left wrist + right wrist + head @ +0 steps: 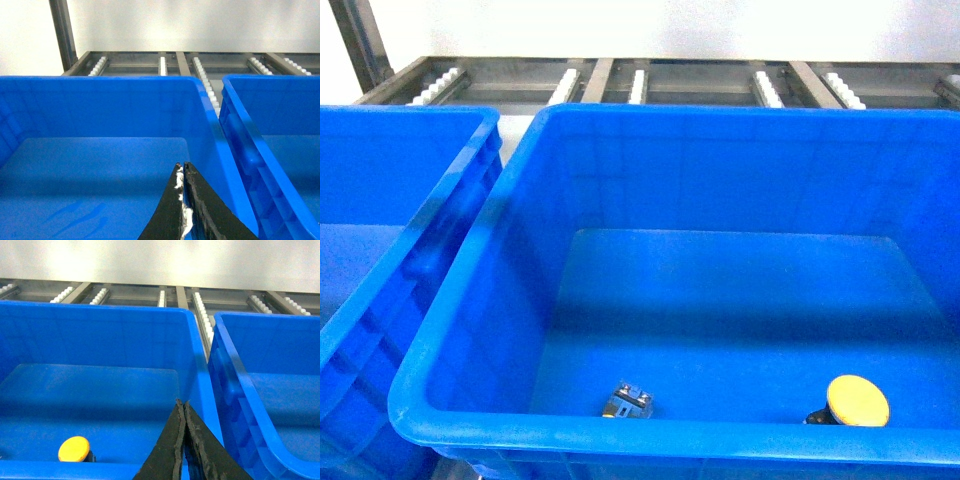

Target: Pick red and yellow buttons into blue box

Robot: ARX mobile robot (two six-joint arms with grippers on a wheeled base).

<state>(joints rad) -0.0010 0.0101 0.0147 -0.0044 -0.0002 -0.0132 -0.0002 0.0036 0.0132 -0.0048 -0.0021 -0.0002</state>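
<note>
The blue box (pixel 720 122) fills the middle of the head view. On its floor by the front wall lies the yellow button (pixel 858 401), cap up. To its left lies a small grey-and-clear blocky piece (pixel 627 400); its cap is hidden, and no red button shows. The right wrist view shows the same blue box (pixel 100 335) with the yellow button (pixel 74 449) at lower left. My right gripper (pixel 181 402) is shut and empty over the box's near right corner. My left gripper (pixel 182 165) is shut and empty above a neighbouring crate. Neither gripper appears in the head view.
A second blue crate (pixel 380 200) stands close to the left of the box, and my left wrist looks into it (pixel 100 105). A third blue crate (pixel 270 340) stands on the right. Metal roller rails (pixel 640 85) run behind the crates, before a white wall.
</note>
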